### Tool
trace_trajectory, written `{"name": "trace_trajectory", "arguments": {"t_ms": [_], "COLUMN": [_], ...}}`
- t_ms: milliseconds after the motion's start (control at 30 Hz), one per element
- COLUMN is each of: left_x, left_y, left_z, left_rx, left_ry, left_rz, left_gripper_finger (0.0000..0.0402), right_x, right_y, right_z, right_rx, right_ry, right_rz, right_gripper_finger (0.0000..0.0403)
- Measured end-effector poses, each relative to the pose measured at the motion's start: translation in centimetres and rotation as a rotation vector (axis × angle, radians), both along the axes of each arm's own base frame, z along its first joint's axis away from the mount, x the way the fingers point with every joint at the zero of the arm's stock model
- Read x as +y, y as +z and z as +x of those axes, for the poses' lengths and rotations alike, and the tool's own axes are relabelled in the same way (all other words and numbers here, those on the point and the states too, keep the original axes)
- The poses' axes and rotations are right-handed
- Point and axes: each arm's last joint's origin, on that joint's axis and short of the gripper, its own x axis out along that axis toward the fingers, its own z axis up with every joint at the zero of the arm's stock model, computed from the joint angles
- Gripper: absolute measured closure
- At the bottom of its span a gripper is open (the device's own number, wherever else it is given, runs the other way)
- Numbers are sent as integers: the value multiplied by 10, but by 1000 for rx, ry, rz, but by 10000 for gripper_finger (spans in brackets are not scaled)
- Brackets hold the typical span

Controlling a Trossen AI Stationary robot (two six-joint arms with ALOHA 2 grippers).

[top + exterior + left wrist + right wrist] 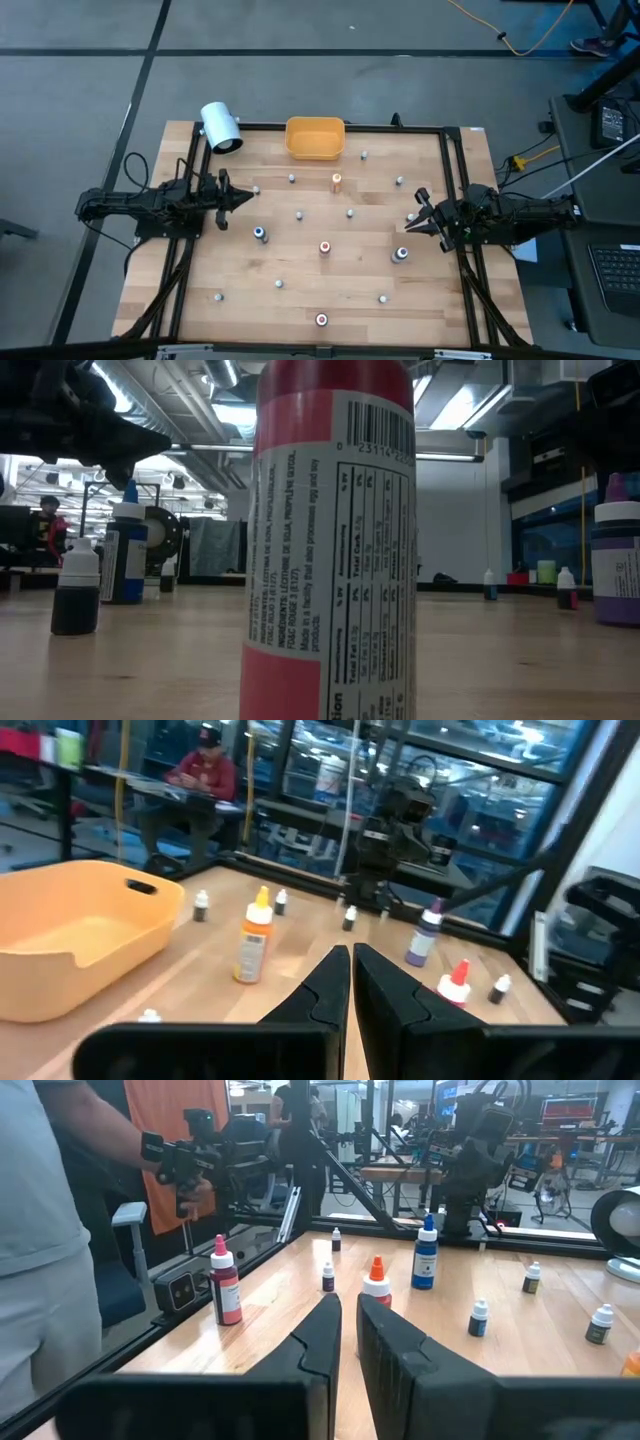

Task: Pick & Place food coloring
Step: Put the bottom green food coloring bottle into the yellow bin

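Observation:
Several small food coloring bottles stand upright on their bases, scattered over the wooden table (300, 290). Among them are an orange one (336, 181), a blue-capped one (260, 234), two red-capped ones (325, 247) (321, 320) and a purple one (400, 254). The red one near the front edge fills the low view (330, 540). My left gripper (245, 197) hangs level above the table's left side, shut and holding nothing (350, 982). My right gripper (415, 215) hangs level above the right side, slightly open and holding nothing (348, 1330).
A yellow-orange bin (315, 137) stands at the table's far edge, with a big white cylinder (220, 127) lying at the far left corner. Black frame rails (450, 150) run around the table. People (40, 1230) (200, 770) show beyond the table.

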Motion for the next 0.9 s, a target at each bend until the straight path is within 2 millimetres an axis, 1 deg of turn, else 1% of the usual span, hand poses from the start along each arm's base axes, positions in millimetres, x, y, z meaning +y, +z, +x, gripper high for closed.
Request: {"name": "trace_trajectory", "arguments": {"t_ms": [133, 300, 533, 633, 900], "left_x": [3, 4, 8, 9, 10], "left_y": [0, 1, 2, 2, 2], "left_z": [0, -1, -3, -4, -4], "left_rx": [19, 19, 55, 74, 80], "left_ry": [94, 157, 298, 357, 387], "left_rz": [72, 79, 175, 207, 210], "left_gripper_finger": [386, 387, 386, 386, 386], "right_x": [0, -1, -4, -5, -7], "right_y": [0, 1, 6, 7, 9], "right_z": [0, 0, 1, 1, 1], "right_rx": [0, -9, -59, -66, -88], "right_ry": [-10, -20, -147, -171, -243], "right_rz": [0, -1, 11, 13, 19], "right_gripper_finger": [361, 361, 361, 361, 361]}}
